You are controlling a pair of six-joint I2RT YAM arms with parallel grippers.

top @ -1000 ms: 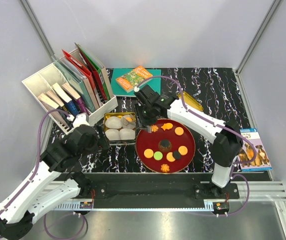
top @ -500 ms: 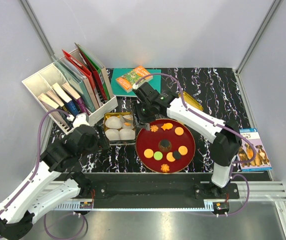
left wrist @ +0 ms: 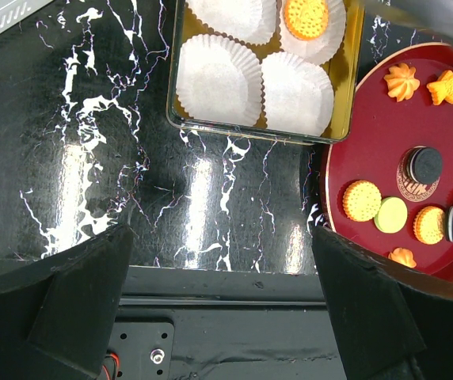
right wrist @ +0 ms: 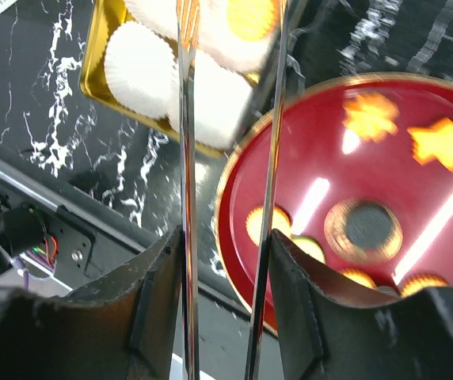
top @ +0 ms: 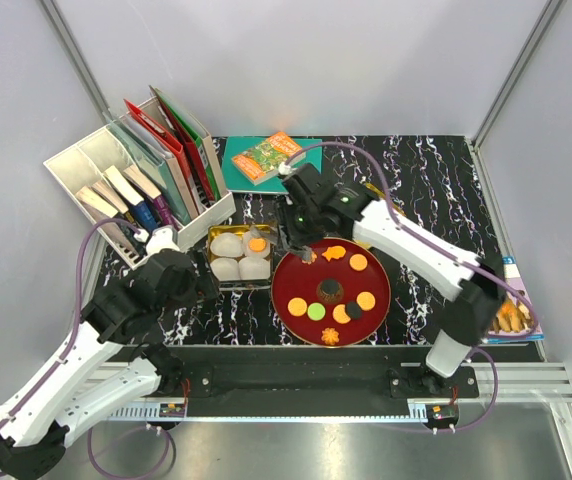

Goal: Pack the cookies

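Observation:
Several cookies [top: 331,290], round orange, green and dark ones plus orange shaped ones, lie on the red plate [top: 288,282]. One round orange cookie [top: 257,243] lies in the back right paper cup of the gold tin [top: 212,262]; it also shows in the left wrist view [left wrist: 305,14] and the right wrist view [right wrist: 250,17]. My right gripper [top: 301,232] is shut on metal tongs [right wrist: 185,158], whose open tips hang over the back right of the tin and hold nothing. My left gripper [left wrist: 220,237] is open and empty over the table's front edge, near the tin.
A white file organizer [top: 116,185] with books stands at the back left. A green book [top: 266,160] with an orange packet lies at the back. A gold lid [top: 391,205] lies behind the right arm. A booklet [top: 511,300] lies at the right edge.
My right gripper with the tongs has risen a little. An orange cookie now shows in the tin's back right cup. The left arm has not moved.

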